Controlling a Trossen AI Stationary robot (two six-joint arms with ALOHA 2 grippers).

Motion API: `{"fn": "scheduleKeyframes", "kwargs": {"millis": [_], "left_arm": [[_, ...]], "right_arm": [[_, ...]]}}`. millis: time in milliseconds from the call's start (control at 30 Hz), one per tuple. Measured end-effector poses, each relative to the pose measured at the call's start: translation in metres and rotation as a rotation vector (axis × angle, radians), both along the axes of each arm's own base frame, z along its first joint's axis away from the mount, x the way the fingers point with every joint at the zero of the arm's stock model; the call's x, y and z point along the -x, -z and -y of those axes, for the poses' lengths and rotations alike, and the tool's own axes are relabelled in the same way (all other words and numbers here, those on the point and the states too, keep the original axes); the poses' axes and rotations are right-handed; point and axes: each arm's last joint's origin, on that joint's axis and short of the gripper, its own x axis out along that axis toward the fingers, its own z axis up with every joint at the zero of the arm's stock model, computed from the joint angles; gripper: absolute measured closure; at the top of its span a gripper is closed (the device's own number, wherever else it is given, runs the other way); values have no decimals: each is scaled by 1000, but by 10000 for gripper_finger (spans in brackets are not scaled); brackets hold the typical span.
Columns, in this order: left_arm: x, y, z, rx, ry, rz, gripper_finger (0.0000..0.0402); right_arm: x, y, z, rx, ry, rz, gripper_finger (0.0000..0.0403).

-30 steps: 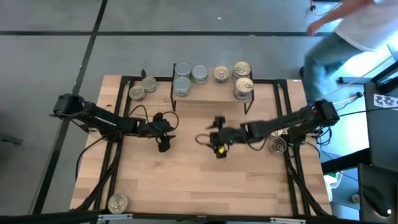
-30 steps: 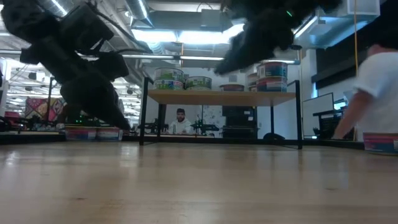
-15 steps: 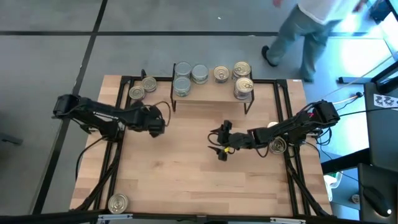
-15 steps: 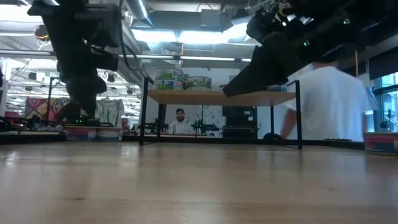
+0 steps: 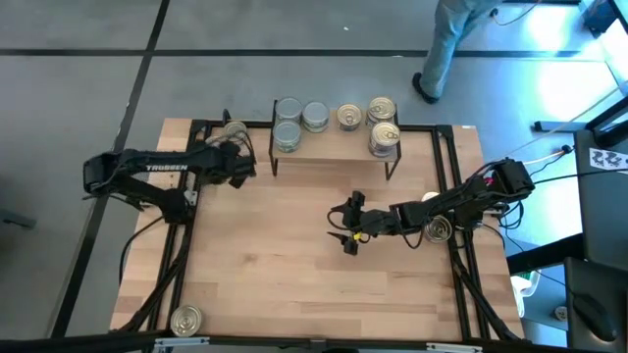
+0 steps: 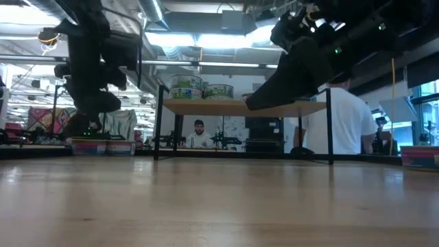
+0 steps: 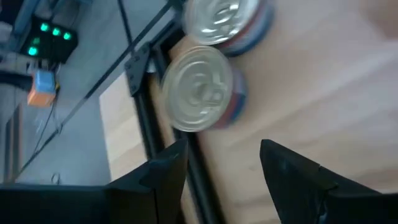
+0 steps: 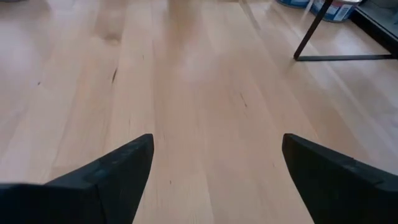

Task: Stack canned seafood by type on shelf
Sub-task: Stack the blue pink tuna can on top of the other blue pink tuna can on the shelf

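**Left claw over back-left cans**

My left claw hangs half open, empty, above two cans at the table's back-left corner; my arm partly hides them from above. My right claw waits wide mid-table. Shelf carries six cans, labels unreadable.

Silver-grey tops on three cans of the light-wood shelf; gold-yellow tops on the cans beside them. Pale tops, blue-and-red sides on two tins. Black grippers.
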Motion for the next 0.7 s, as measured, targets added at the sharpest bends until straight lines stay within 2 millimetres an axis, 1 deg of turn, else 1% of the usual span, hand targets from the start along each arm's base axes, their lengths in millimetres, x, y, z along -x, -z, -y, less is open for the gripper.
{"fn": "scheduleKeyframes", "kwargs": {"millis": [167, 333, 533, 700], "left_arm": [[9, 0, -25, -1, -83, -2, 202], [8, 4, -47, -15, -74, 3, 209], [11, 20, -72, 24, -96, -73, 247], [16, 38, -87, 89, -124, -154, 275]], "right_arm": [[-1, 3, 0, 1, 2, -6, 50], [-3, 5, 0, 1, 3, 2, 50], [-4, 10, -1, 7, -2, -9, 50], [-5, 14, -1, 6, -3, -14, 50]]}}
